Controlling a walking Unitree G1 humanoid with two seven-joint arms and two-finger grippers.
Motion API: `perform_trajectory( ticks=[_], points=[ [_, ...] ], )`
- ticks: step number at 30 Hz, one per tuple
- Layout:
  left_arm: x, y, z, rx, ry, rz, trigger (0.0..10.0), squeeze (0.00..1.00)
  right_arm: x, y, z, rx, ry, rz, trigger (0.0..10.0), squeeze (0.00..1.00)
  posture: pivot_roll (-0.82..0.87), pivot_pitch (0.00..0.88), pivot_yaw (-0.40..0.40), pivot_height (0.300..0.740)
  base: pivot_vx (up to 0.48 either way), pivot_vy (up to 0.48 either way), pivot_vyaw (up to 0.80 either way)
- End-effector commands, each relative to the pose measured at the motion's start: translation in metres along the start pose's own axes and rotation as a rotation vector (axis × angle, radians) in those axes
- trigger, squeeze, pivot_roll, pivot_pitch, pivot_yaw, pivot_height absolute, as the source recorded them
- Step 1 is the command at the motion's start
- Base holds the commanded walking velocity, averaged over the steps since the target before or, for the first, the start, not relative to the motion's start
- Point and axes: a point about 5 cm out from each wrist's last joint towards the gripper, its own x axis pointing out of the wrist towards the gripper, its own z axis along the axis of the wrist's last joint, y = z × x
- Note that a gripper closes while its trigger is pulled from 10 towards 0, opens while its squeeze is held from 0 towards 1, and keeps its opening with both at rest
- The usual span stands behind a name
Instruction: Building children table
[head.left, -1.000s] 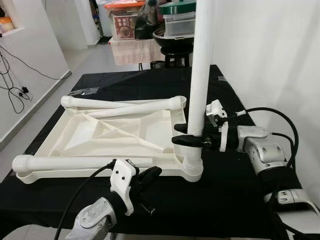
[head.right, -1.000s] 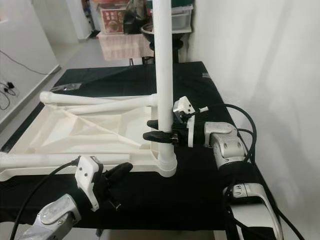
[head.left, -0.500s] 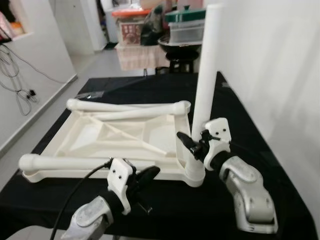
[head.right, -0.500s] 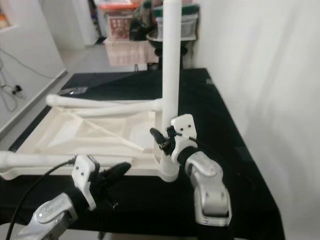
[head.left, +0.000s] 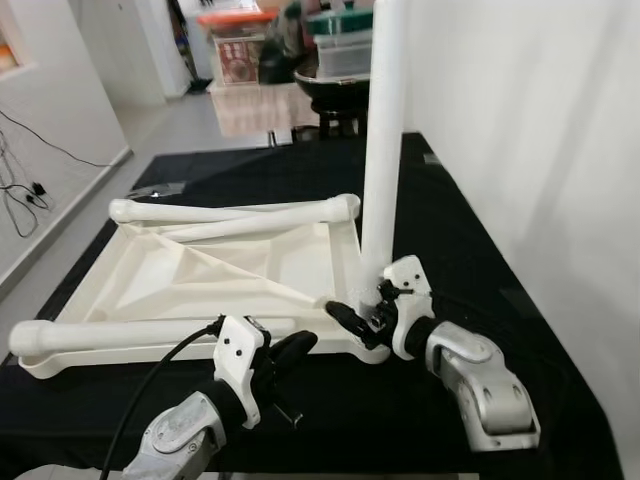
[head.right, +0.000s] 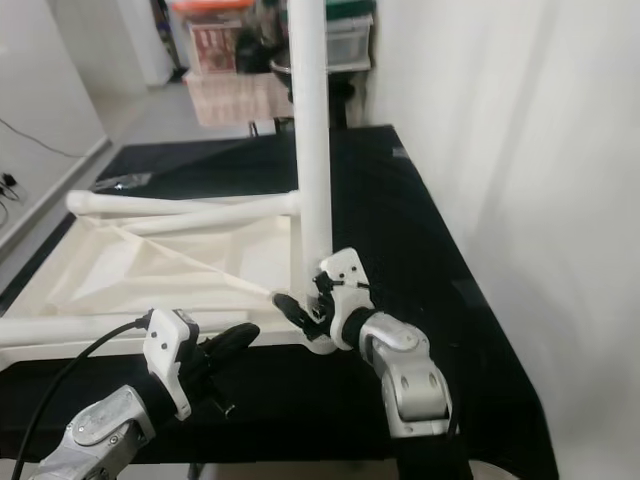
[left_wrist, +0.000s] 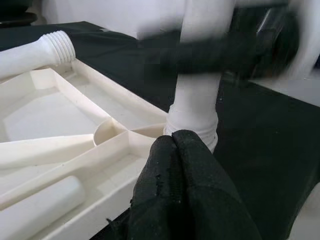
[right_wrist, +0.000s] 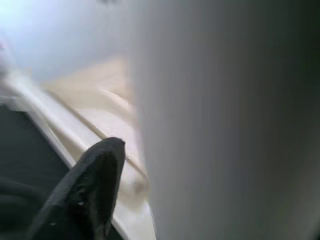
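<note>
1 white tabletop (head.left: 190, 275), inverted, lay on a black-covered table (head.left: 480, 260). 1 white leg (head.left: 383, 150) stood upright in its near right corner socket; 3 loose legs (head.left: 235, 212) lay across the tabletop. Right gripper (head.left: 352, 322) sat at the base of the upright leg, fingers around it; whether they pressed it could not be told. Left gripper (head.left: 293, 347), fingers closed together and empty, rested at the tabletop's near edge.

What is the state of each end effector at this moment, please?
Left end effector: closed, empty, near the tabletop's front edge.
Right end effector: at the base of the upright leg; whether it grips it cannot be told.
</note>
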Motion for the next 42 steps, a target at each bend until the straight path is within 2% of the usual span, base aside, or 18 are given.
perform_trajectory(
  ticks=[1, 11, 12, 13, 19, 25, 26, 27, 30, 32, 33, 34, 35, 36, 37, 38, 41, 42],
  points=[
    [-0.001, 0.002, -0.004, -0.001, 0.017, 0.013, 10.0, 0.00, 0.002, 0.002, 0.009, -0.015, -0.047, 0.158, 10.0, 0.00, -0.01, 0.000, 0.029, 0.740, 0.000, 0.000, 0.00],
    [0.002, 0.001, -0.006, -0.004, 0.018, 0.010, 10.0, 0.00, -0.006, -0.026, 0.010, -0.087, 0.040, 0.358, 10.0, 0.00, 0.00, 0.000, 0.016, 0.740, 0.000, 0.000, 0.00],
    [0.002, 0.000, -0.007, -0.002, 0.017, 0.011, 1.4, 0.00, -0.005, -0.036, 0.010, -0.085, 0.073, 0.382, 9.7, 0.00, 0.00, 0.000, 0.016, 0.740, 0.000, 0.000, 0.00],
    [0.002, 0.000, -0.007, -0.001, 0.017, 0.013, 0.0, 0.00, -0.004, -0.043, 0.012, -0.071, 0.082, 0.393, 0.0, 0.00, 0.00, 0.000, 0.020, 0.740, 0.000, 0.000, 0.00],
    [0.003, 0.000, -0.007, 0.004, 0.014, 0.027, 0.0, 0.00, -0.004, -0.053, 0.017, -0.029, 0.067, 0.388, 0.0, 0.00, 0.00, 0.000, 0.017, 0.740, 0.000, 0.000, 0.00],
    [0.002, 0.000, -0.006, 0.004, 0.002, 0.043, 0.0, 0.00, -0.022, -0.056, 0.007, -0.001, 0.056, 0.373, 0.0, 0.00, -0.01, 0.000, 0.023, 0.740, 0.000, 0.000, 0.00],
    [0.002, 0.000, -0.005, 0.003, 0.000, 0.045, 3.2, 0.00, -0.027, -0.055, 0.003, 0.001, 0.060, 0.355, 0.0, 0.00, -0.01, 0.000, 0.027, 0.740, 0.000, 0.000, 0.00],
    [0.002, 0.000, -0.005, 0.002, -0.002, 0.044, 10.0, 0.00, -0.032, -0.056, -0.004, -0.004, 0.075, 0.329, 0.0, 0.00, -0.02, 0.000, 0.026, 0.740, 0.000, 0.000, 0.00],
    [0.001, 0.000, -0.004, 0.001, -0.007, 0.044, 10.0, 0.00, -0.035, -0.052, -0.016, 0.007, 0.108, 0.242, 0.0, 0.00, -0.03, 0.000, 0.018, 0.740, 0.000, 0.000, 0.00],
    [-0.001, 0.002, -0.001, -0.001, -0.020, 0.056, 10.0, 0.00, -0.025, -0.034, -0.043, -0.020, 0.159, -0.202, 0.0, 0.00, -0.05, 0.001, 0.017, 0.740, 0.000, 0.000, 0.00],
    [-0.001, 0.003, 0.000, 0.000, -0.023, 0.060, 10.0, 0.00, -0.026, -0.028, -0.049, 0.093, 0.155, -0.466, 0.0, 0.00, -0.05, 0.001, 0.017, 0.740, 0.000, 0.000, 0.00],
    [-0.002, 0.004, 0.000, 0.001, -0.025, 0.064, 10.0, 0.00, -0.023, -0.005, -0.054, 0.135, 0.164, -0.508, 0.0, 0.00, -0.06, 0.003, 0.031, 0.740, 0.000, 0.000, 0.00],
    [-0.002, 0.004, 0.000, 0.001, -0.025, 0.064, 10.0, 0.00, -0.023, -0.005, -0.054, 0.135, 0.164, -0.508, 0.0, 0.00, -0.06, 0.003, 0.031, 0.740, 0.000, 0.000, 0.00],
    [-0.001, 0.005, 0.000, 0.003, -0.024, 0.066, 10.0, 0.00, -0.018, 0.015, -0.052, 0.106, 0.165, -0.460, 0.0, 0.00, -0.07, 0.000, 0.038, 0.740, 0.000, 0.000, 0.00],
    [-0.001, 0.005, 0.000, 0.003, -0.024, 0.066, 10.0, 0.00, -0.018, 0.015, -0.052, 0.106, 0.165, -0.460, 0.0, 0.00, -0.07, 0.000, 0.038, 0.740, 0.000, 0.000, 0.00],
    [-0.001, 0.006, 0.000, 0.004, -0.023, 0.067, 10.0, 0.00, -0.012, 0.027, -0.048, 0.053, 0.156, -0.363, 0.0, 0.00, -0.07, 0.000, 0.038, 0.740, 0.000, 0.000, 0.00],
    [-0.001, 0.006, 0.000, 0.003, -0.022, 0.065, 10.0, 0.00, -0.010, 0.025, -0.049, 0.040, 0.161, -0.350, 0.0, 0.00, -0.07, 0.000, 0.034, 0.740, 0.000, 0.000, 0.00],
    [0.001, 0.007, 0.000, 0.002, -0.019, 0.061, 10.0, 0.00, -0.006, 0.012, -0.050, 0.062, 0.173, -0.371, 3.3, 0.00, -0.05, 0.000, 0.023, 0.740, 0.000, 0.000, 0.00]
  ],
)
